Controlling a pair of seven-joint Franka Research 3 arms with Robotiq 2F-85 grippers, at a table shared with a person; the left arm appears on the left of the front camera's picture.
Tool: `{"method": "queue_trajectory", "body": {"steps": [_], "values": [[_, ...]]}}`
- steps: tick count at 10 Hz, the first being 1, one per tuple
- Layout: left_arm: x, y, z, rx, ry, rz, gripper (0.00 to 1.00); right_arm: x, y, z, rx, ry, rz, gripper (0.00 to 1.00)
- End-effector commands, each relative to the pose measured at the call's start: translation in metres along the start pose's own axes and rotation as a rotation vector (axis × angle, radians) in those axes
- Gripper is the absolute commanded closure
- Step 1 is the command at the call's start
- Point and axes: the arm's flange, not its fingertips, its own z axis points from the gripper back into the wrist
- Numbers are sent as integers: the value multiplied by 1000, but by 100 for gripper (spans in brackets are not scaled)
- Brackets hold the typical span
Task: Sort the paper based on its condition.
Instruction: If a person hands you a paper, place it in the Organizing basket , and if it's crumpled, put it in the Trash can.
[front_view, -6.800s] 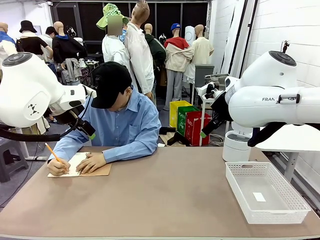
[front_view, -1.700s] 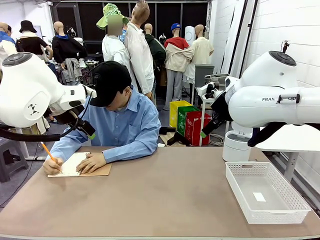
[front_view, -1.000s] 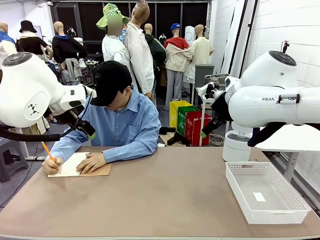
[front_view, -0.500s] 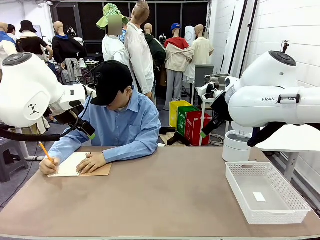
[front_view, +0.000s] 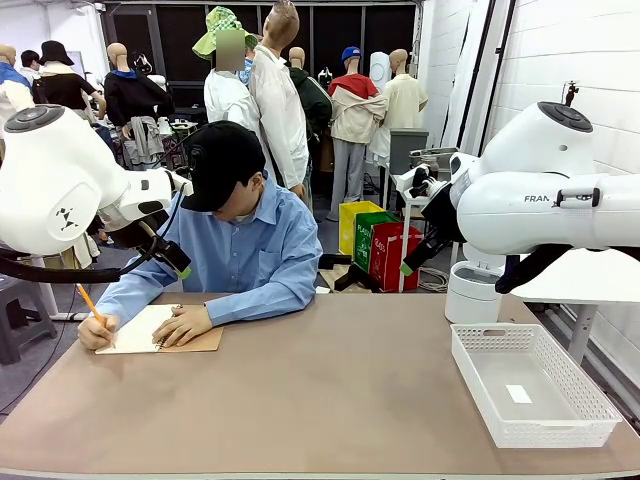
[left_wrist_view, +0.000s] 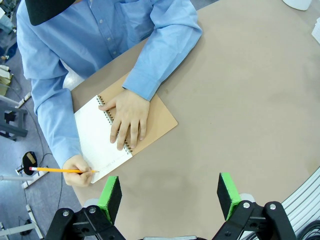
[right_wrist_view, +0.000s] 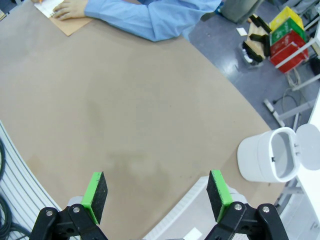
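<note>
Brown table (front_view: 330, 400) under both arms, white wall along the robot's right. At the far left corner, a person in a blue shirt and black cap, bent over a spiral notebook (left_wrist_view: 159, 116) with its brown kraft cover opened out flat. White paper (left_wrist_view: 97, 135) uppermost beside the spiral coil, lying flat and smooth on the table's far left part; bound or loose, cannot tell. One hand (left_wrist_view: 129, 117) spread flat across coil and page. The other hand (left_wrist_view: 77, 175) at the paper's outer corner, gripping an orange pencil (left_wrist_view: 60, 170) with its tip on the sheet.

Left pincer (left_wrist_view: 169, 187) raised over the table, near the notebook but apart from it, touching nothing. Green pads spread wide, bare table between them. Right pincer (right_wrist_view: 156, 187) likewise high above the table's right side, gaping wide, holding nothing.

White mesh basket (front_view: 480, 385) near the right edge, with a tiny white scrap (front_view: 518, 394) on its floor. White lidded bin (front_view: 470, 292) past the basket's far end, lid tipped open. Paper and basket well apart, open table between.
</note>
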Motion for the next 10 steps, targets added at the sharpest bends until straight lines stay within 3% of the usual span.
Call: {"method": "queue_trajectory", "body": {"steps": [1, 10], "values": [[0, 0, 0, -3, -1, 2, 0, 0, 0, -1, 0, 2, 0, 0], [0, 0, 0, -3, -1, 2, 0, 0, 0, -1, 0, 2, 0, 0]]}}
